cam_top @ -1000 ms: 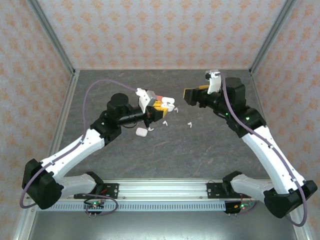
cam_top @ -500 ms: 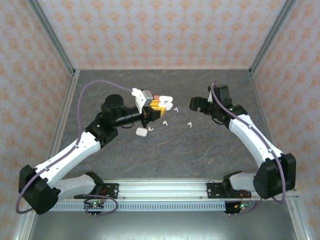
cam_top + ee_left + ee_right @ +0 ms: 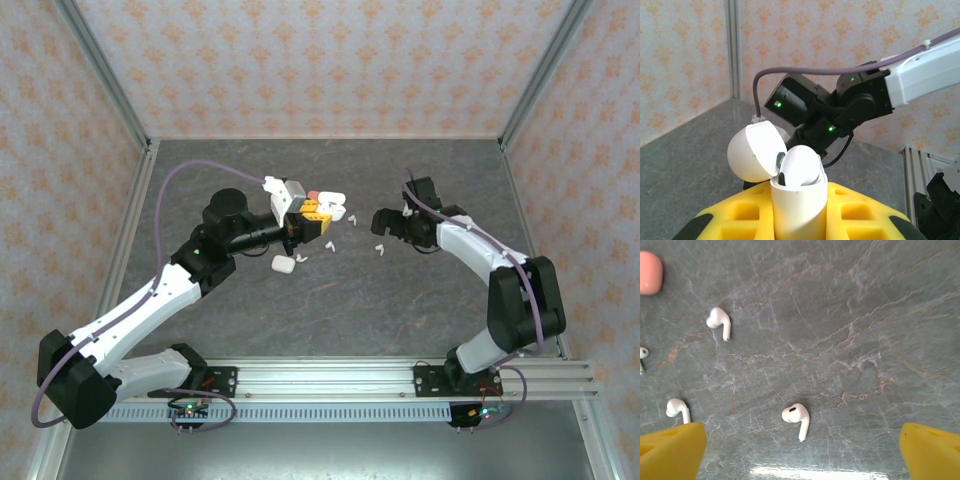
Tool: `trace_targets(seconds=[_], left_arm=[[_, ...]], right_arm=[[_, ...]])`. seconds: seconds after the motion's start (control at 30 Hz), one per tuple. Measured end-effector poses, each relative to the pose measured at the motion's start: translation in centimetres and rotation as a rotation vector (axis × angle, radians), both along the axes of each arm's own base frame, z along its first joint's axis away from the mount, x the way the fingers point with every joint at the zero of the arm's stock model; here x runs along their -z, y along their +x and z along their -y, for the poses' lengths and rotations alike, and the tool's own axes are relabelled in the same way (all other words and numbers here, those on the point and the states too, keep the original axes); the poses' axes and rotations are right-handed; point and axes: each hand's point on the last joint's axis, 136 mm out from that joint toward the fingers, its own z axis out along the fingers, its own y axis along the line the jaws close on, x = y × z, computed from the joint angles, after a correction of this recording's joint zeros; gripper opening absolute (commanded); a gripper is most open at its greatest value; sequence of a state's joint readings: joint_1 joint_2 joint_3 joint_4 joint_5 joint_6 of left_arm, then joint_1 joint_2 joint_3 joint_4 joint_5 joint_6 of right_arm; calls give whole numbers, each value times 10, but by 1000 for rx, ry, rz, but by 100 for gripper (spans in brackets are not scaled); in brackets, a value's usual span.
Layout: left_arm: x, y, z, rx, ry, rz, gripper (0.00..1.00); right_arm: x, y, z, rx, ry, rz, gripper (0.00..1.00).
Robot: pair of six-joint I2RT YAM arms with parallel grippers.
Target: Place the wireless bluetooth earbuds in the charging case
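Item: white earbud (image 3: 796,419), loose on the grey table (image 3: 865,315), beneath the wide-spread fingers of my right gripper (image 3: 802,455). Light, hard, glossy, probably slippery; pinch the bulb, not the thin stem. Open charging case (image 3: 797,195), wells hidden, clamped in my left gripper (image 3: 310,220).

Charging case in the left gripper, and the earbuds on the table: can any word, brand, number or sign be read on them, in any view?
No text can be read in any view.
charging case: plain white with its lid open, no brand or mark visible.
earbuds: plain white, no letters.
pink object: plain, and partly cut off by the frame edge.
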State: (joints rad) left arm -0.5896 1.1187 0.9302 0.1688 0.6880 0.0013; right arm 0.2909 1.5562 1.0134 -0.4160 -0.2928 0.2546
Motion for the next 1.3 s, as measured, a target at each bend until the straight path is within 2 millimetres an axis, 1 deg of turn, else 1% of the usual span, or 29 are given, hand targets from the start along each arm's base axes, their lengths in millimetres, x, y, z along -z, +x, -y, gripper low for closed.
trace_targets(seconds=[0.07,0.13,0.23,0.4,0.5,0.6,0.8,1.03,1.17,1.3], left_arm=[[0,0,0,-2,0,0,0],[0,0,0,-3,0,0,0],[0,2,-1,-10,1,1,0],[0,3,-1,-17,1,1,0],[0,3,-1,-17,2,1,0],[0,3,-1,-16,1,0,0],[0,3,-1,-17,2,1,0],[0,3,-1,-18,2,0,0],[0,3,-2,-20,2,0,0],[0,3,-2,-20,2,0,0]], right_arm=[[12,-1,-3,-10,7,-34,98],[22,-1,-5,-16,9,-65,93],[33,-1,-9,-33,13,-98,83],[38,1,-13,-64,2,-118,63],[37,3,-20,-91,-17,-120,59],[40,4,-28,-127,-53,-126,58],[49,3,-38,-183,-132,-148,56],[60,0,-33,-199,-191,-184,51],[64,0,-31,-203,-207,-194,46],[69,0,-29,-206,-222,-203,37]])
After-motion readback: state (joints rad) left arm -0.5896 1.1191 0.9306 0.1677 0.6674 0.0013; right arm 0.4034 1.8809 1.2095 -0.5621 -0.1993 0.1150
